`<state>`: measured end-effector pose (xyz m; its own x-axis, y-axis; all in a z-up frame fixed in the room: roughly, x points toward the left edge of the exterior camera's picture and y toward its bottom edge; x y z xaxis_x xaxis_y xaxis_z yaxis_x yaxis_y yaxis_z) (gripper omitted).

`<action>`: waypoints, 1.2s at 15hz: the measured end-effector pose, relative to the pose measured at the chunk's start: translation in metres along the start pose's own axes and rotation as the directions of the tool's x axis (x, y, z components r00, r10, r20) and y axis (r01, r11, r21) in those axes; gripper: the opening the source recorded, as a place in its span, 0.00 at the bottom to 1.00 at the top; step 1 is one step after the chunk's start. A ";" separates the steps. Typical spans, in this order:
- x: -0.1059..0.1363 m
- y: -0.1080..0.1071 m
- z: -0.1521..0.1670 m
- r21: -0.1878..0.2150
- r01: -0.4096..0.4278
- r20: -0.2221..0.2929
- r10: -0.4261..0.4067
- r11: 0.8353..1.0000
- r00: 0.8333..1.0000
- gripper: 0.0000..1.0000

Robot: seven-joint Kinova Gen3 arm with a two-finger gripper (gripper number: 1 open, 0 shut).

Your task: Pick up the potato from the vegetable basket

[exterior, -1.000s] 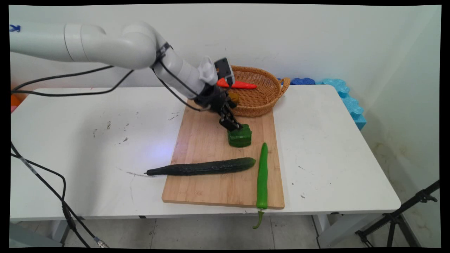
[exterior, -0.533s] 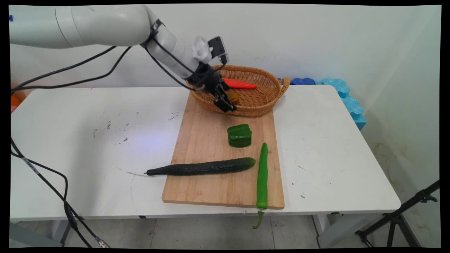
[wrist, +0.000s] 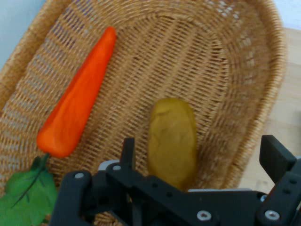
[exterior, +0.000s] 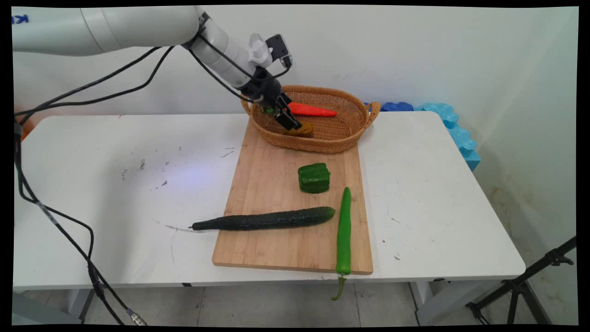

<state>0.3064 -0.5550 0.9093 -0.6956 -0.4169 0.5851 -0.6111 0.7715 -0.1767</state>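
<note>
Main view: the arm reaches in from the upper left, and the gripper (exterior: 289, 121) hangs inside the near left part of the wicker basket (exterior: 343, 140), which stands at the far end of the cutting board (exterior: 272, 184). The gripper's tip is directly over the potato (exterior: 300, 129) lying in the basket; whether it touches the potato cannot be told from this view. A carrot (exterior: 311, 110) lies in the basket just behind the gripper, pointed end to the right, with its green leaves beside the gripper's linkage.

Hand view: the fingers (wrist: 275, 157) stand spread wide apart, released, one on each side of the potato (wrist: 172, 141), and nothing is held between them. The potato rests lengthwise on the basket floor (wrist: 188, 61). The carrot (wrist: 77, 106) lies apart from the potato, with its leaf (wrist: 23, 200) at its thick end.

On the board, well apart from the gripper, a green bell pepper (exterior: 314, 177) sits near the middle. A cucumber (exterior: 265, 219) lies crosswise nearer the front, its thin end reaching past the board's left edge onto the white table (exterior: 115, 193). A long green chili (exterior: 343, 230) lies lengthwise along the board's right side, just beside the cucumber's blunt end, and its stem hangs over the table's front edge. Blue foam pieces (exterior: 454, 127) sit against the wall beyond the table's far right corner.
</note>
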 end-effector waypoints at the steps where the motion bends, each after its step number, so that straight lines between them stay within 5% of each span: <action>1: -0.001 -0.005 0.003 0.007 0.011 0.004 -0.011 1.000 1.000 1.00; 8: -0.007 -0.027 0.032 0.031 0.088 0.033 -0.089 0.996 0.995 1.00; 18: -0.012 -0.033 0.068 0.003 0.146 0.067 -0.146 0.989 0.987 1.00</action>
<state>0.3092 -0.6085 0.8540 -0.6227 -0.5564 0.5501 -0.7074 0.7008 -0.0919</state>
